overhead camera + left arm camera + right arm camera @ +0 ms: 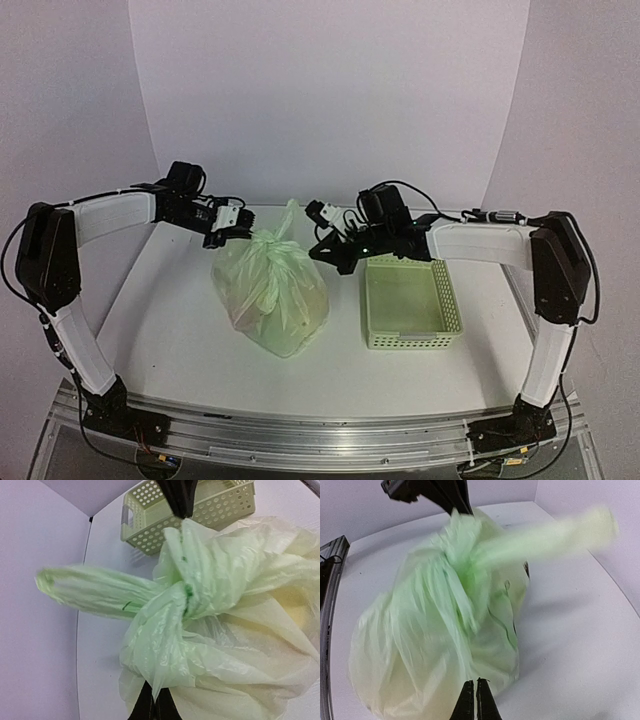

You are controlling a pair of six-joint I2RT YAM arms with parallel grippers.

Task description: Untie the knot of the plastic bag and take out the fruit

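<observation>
Standing nearest the arm bases on the counter (170, 330), the plastic bag (272, 295) is upright, full and tied. The fruit (243, 314) shows only as dim reddish and yellow patches through the film, and no piece can be identified. Just to the bag's right sits the lattice basket (412, 342), which holds nothing. Farther back, at the bag's top, is the knot (270, 240), with a claw on each side of it. The left claw (232, 236) is against the bag's neck on the knot's left. Its wrist view shows the fingers pressed together under a fold of film, and whether film is pinched between them cannot be told. The right claw (320, 252) lies just beside the bag on the right, slightly lower than the knot. Its fingers are pressed together with nothing visible between them. Judged from the overhead view, the left claw is the nearer to the knot. One free handle loop (290, 212) stands out of the knot, its long axis running up and away from the arms. It is judged the likeliest end to pull, and it lies on the right claw's side.
</observation>
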